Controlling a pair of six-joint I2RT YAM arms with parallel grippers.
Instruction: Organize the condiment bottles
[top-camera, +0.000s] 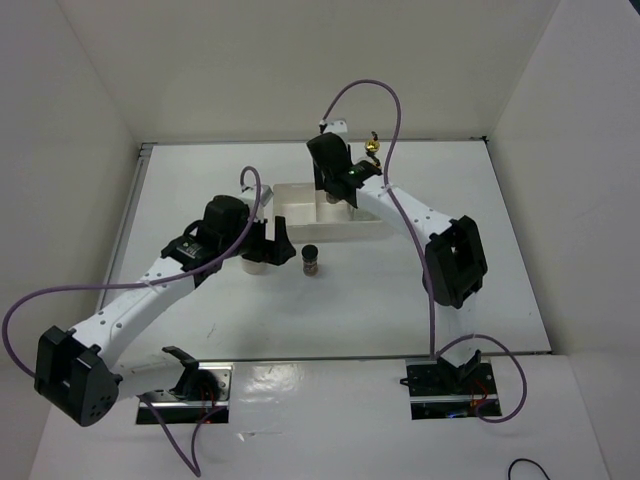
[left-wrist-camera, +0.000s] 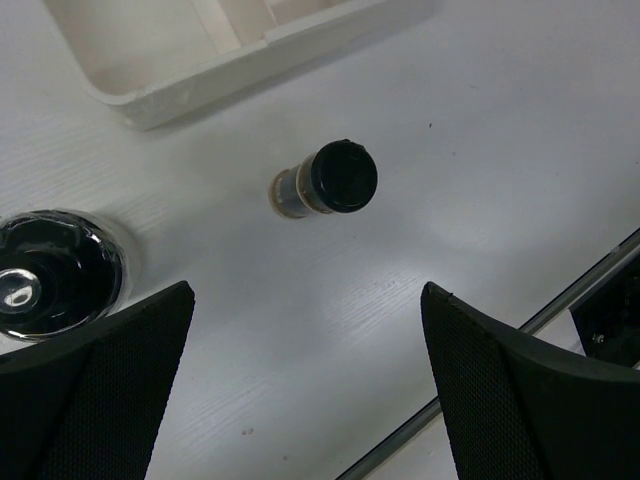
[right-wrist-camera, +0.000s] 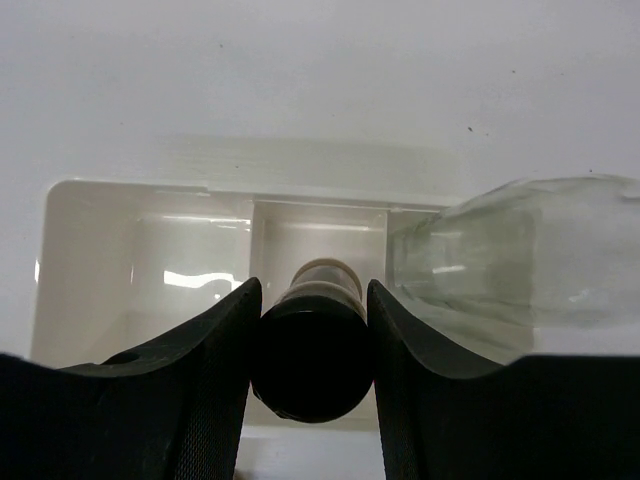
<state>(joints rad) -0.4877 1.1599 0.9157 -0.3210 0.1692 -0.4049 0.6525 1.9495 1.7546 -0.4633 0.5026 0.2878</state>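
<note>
1. White walls enclose the white table (top-camera: 470, 190); a divided tray (top-camera: 300, 215) sits mid-table.
2. The right pincer (right-wrist-camera: 312, 290) is clamped on the held jar (right-wrist-camera: 312, 370), long axis pointing down into the tray's middle compartment. A glass bottle (right-wrist-camera: 520, 255) stands just beside it.
3. The left pincer (left-wrist-camera: 307, 295), spread wide and empty, hovers over the table. The free jar (left-wrist-camera: 330, 180) stands upright straight ahead, near the tray; the squat jar (left-wrist-camera: 55, 275) is by its left finger.
4. Judgement: the left arm is nearer the free jar.

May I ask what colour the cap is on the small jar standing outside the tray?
Black; the jar's cap shows best from the left wrist.
</note>
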